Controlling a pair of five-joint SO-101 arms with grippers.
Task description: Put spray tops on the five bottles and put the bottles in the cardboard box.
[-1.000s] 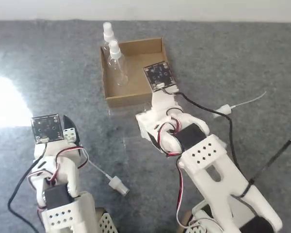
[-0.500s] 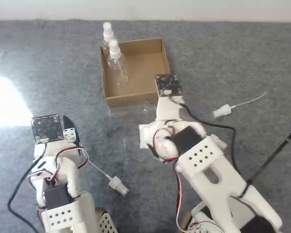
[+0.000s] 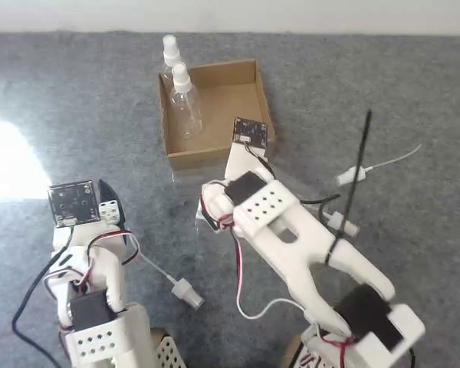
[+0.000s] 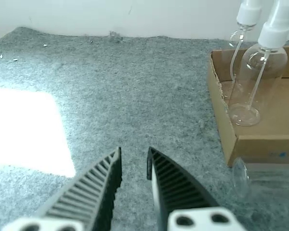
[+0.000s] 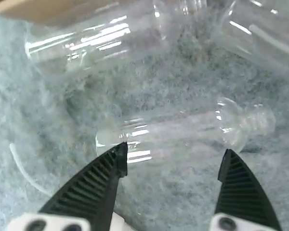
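One capless bottle (image 5: 183, 127) lies beside the box (image 3: 207, 157) under the right gripper's (image 5: 174, 151) wide-spread jaws; pinched off-centre, it probably squirts away. Meanwhile the left gripper (image 4: 134, 156) sits barely parted, empty.

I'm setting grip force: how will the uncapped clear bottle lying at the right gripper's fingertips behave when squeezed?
The bottle lies on its side, round, so it may roll if one finger touches first. Clear and empty, it is probably light, perhaps slick against the right gripper.
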